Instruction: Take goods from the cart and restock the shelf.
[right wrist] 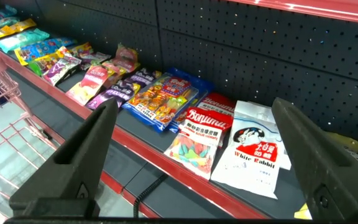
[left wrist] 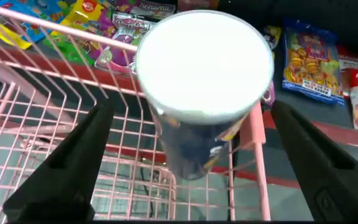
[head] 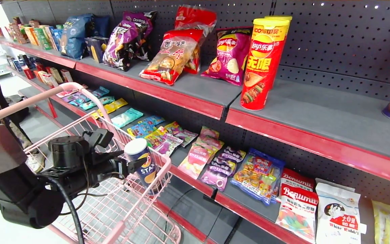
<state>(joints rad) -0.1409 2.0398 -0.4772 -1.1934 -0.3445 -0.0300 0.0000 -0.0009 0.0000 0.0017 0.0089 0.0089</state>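
Note:
A dark blue chip can (head: 145, 164) with a white lid (left wrist: 204, 62) stands tilted in the far corner of the pink wire cart (head: 80, 125), against its rim. My left gripper (head: 132, 166) is at the can's side inside the cart. It is open, with its black fingers (left wrist: 73, 162) spread wide to either side of the can (left wrist: 194, 149). My right gripper (right wrist: 191, 109) points open toward the lower shelf (right wrist: 135, 168), nothing between its fingers. A tall red chip can (head: 262, 64) stands on the upper shelf (head: 317, 112).
Snack bags (head: 171, 57) fill the upper shelf's left part; bare grey board lies right of the red can. The lower shelf holds candy packets (head: 257, 174) and a white bag (right wrist: 257, 152). The cart's handle (head: 22, 103) runs at the left.

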